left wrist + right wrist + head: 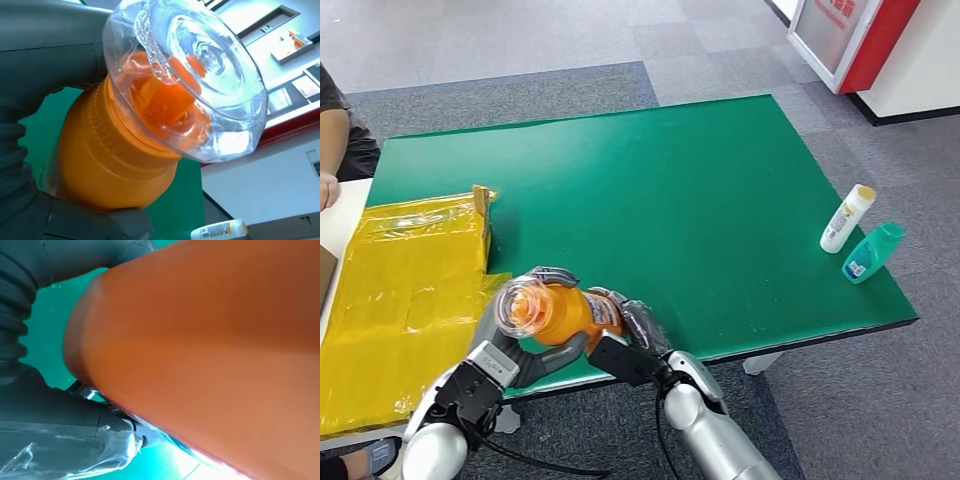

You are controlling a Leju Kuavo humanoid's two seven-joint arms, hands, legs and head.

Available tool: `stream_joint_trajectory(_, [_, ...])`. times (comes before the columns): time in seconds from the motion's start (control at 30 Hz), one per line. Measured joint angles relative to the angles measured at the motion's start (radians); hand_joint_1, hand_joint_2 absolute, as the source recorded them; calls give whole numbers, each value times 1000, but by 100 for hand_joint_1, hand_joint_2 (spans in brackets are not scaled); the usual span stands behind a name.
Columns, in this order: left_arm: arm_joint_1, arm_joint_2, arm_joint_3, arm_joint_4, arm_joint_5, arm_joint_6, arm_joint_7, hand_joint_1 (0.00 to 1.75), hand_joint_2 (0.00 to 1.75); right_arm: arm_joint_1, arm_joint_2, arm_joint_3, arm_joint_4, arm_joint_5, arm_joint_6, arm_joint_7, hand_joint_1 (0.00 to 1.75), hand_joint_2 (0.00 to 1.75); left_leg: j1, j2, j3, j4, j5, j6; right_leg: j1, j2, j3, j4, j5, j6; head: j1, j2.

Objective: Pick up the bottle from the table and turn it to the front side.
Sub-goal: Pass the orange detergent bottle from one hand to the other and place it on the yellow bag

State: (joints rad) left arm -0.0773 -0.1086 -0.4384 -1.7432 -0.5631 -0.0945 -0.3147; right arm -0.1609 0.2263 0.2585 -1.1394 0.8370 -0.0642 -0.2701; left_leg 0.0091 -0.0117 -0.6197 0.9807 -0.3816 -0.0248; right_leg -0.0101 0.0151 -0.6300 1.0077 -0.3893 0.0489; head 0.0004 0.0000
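Observation:
An orange bottle (565, 312) with a clear domed cap (522, 305) lies sideways in the air over the front edge of the green table (682, 190). My left hand (518, 357) grips it at the cap end, with fingers (552, 275) over and under the neck. My right hand (635, 335) holds the base end. In the left wrist view the cap (196, 75) and orange neck (113, 160) sit against my grey left hand (37, 55). The right wrist view has the orange body (211, 355) pressed close to my right hand (49, 415).
A box lined with yellow plastic (403, 290) sits at the table's left. A white bottle (847, 218) and a teal bottle (873, 252) stand near the right edge. A person's arm (335, 140) is at far left. A red and white stand (863, 40) is at back right.

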Motion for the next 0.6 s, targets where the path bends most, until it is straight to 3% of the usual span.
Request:
stream_joint_trajectory(0.1, [4,-5,8,-1,10,-6,-4,175,175,2,1,-1,0,3,2,0,175,175,0,0,0,0,0,0,0,0,0,0,0,0,0,0])
stream_joint_trajectory(0.23, [9,-10,15,-1,26,-17,-12,175,175,4,3,-1,-1,6,3,-1,0,175,0,0,0,0,0,0,0,0,0,0,0,0,0,0])
stream_joint_trajectory(0.6, [-7,-17,39,-15,-21,-3,17,175,175,20,3,-19,-14,-18,2,5,0,175,0,0,0,0,0,0,0,0,0,0,0,0,0,0])
